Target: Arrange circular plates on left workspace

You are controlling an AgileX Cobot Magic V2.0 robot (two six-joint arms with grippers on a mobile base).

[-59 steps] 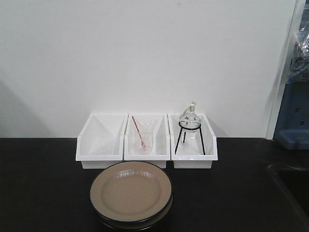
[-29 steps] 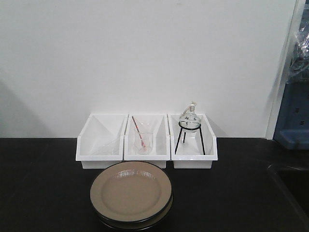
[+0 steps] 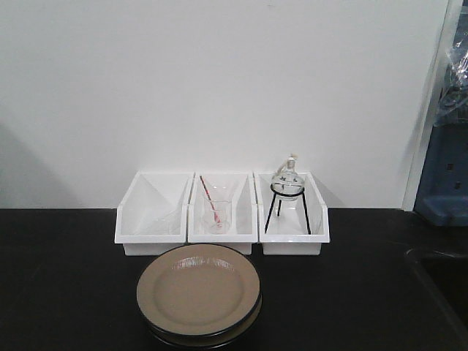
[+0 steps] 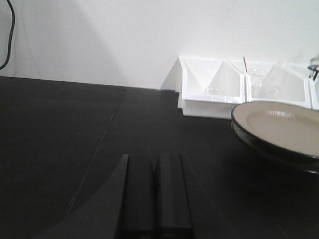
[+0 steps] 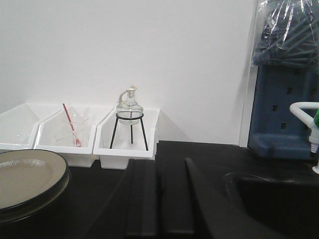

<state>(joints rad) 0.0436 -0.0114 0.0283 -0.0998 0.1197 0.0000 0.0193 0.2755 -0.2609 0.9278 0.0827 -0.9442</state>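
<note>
Two tan plates with black rims are stacked (image 3: 198,292) on the black bench top (image 3: 66,285), just in front of the white bins. The stack shows at the right edge of the left wrist view (image 4: 281,127) and at the lower left of the right wrist view (image 5: 27,181). My left gripper (image 4: 155,162) is shut and empty, low over the bench to the left of the plates. My right gripper (image 5: 158,167) is shut and empty, to the right of the plates. Neither gripper shows in the front view.
Three white bins (image 3: 221,212) stand against the wall: the left one holds clear glassware, the middle one a beaker with a red rod (image 3: 215,212), the right one a glass burner on a black tripod (image 3: 287,191). A sink basin (image 5: 271,199) lies at right, with a blue rack (image 5: 284,114) behind.
</note>
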